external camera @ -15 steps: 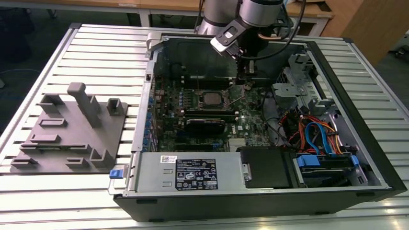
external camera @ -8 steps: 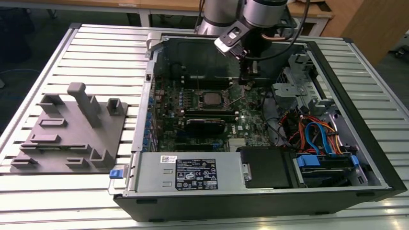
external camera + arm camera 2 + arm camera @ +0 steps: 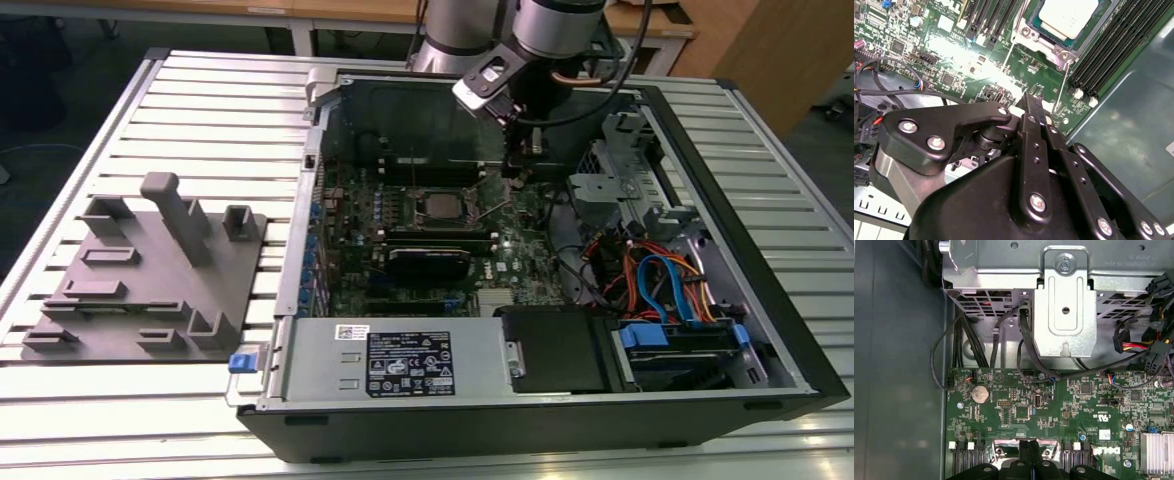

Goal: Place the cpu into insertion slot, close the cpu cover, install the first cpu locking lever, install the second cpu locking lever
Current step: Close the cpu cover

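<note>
On the slatted bench lies an open computer case, with a grey fixture plate beside it on the exterior view's left. Inside the case we see the green motherboard, and the arm reaches down into the case from the far side. The tool hangs close above the board. In both wrist views its two black fingers stand together, and we see nothing between them. The insertion slot lies to the exterior view's left of the tool, near it but apart. The cpu sits already in this slot, its silver top facing up. The cpu cover seems to us still open, though we cannot be fully sure. Two thin wire levers run out from the socket's corners, their long axes pointing toward the fingertips. The lever at the corner closer to the tool ends near the fingertips and does not touch them. We judge that both levers are not yet locked.
</note>
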Motion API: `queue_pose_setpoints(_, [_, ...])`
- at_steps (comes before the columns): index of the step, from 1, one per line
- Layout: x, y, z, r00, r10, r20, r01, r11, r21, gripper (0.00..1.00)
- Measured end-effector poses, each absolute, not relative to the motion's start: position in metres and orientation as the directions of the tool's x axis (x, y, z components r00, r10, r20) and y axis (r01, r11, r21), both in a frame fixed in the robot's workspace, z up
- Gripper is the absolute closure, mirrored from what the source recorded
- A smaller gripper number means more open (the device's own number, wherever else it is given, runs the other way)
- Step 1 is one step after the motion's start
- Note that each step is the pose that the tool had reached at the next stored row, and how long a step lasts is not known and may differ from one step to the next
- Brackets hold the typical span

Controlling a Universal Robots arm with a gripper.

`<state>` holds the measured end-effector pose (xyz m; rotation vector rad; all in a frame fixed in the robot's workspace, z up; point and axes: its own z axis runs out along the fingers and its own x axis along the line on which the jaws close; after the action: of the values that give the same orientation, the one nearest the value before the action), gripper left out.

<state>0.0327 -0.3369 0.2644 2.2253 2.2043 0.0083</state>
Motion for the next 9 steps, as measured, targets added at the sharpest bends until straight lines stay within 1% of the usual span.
queue_pose_setpoints(9, [0.0328,-0.3366,0.2644,0.009,1.0,-0.003,1.0,-0.009,0.01,0.9])
